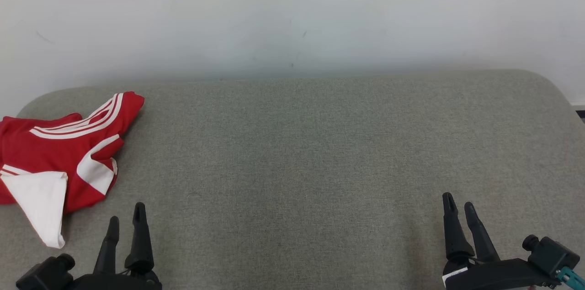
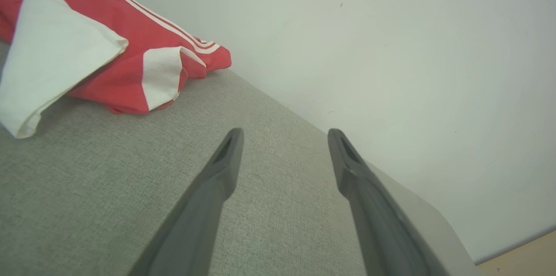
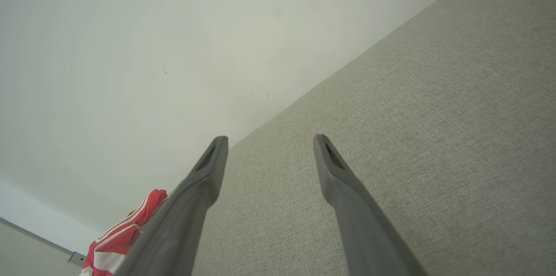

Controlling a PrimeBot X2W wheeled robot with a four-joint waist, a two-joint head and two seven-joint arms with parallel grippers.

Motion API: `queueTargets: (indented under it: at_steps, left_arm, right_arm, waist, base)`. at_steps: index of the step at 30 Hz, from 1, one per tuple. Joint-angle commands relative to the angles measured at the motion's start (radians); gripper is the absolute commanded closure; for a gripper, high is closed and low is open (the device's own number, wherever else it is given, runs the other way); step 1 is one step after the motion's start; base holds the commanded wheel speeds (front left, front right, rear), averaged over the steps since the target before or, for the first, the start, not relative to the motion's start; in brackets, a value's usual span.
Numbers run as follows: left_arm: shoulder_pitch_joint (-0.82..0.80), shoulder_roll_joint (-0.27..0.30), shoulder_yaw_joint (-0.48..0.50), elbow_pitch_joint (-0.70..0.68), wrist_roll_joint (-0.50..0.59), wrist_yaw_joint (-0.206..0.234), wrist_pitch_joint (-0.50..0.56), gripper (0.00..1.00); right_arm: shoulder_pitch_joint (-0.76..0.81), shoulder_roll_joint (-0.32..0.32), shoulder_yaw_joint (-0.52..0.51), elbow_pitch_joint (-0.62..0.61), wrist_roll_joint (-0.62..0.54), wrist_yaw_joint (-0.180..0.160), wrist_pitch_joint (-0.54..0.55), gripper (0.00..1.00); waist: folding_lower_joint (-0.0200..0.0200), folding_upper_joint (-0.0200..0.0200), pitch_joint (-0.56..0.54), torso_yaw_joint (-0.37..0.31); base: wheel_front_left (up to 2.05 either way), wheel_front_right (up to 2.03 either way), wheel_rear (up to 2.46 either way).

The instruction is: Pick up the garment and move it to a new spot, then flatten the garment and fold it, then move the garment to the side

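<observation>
Garment (image 1: 64, 153) bunched at left end of cushion (image 1: 320, 144), wall (image 1: 292, 7) behind; left pincer (image 1: 126, 212) near it, right pincer (image 1: 459, 200) far, both released.

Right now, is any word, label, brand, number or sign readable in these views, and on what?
No readable text.
Garment: red with white stripes, no lettering visible.
White tag at the base of the right claw: too small to read.
</observation>
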Motion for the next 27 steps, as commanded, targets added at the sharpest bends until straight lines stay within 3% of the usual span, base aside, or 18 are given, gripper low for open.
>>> queueTargets:
  at_steps: [1, 27]
  left_arm:
    - [0.001, 0.006, 0.0, -0.013, 0.033, -0.003, -0.011, 0.0]
    - [0.013, 0.01, -0.001, -0.009, 0.29, 0.001, -0.075, 0.0]
  right_arm:
    - [-0.006, -0.004, 0.005, -0.011, -0.034, -0.001, -0.011, 0.0]
    - [0.013, -0.004, 0.026, -0.025, -0.336, -0.001, -0.066, 0.0]
  waist:
    - [0.0, 0.0, 0.0, 0.001]
    - [0.0, 0.0, -0.008, 0.011]
  base:
    - [0.0, 0.0, 0.0]
    - [0.0, 0.0, 0.0]
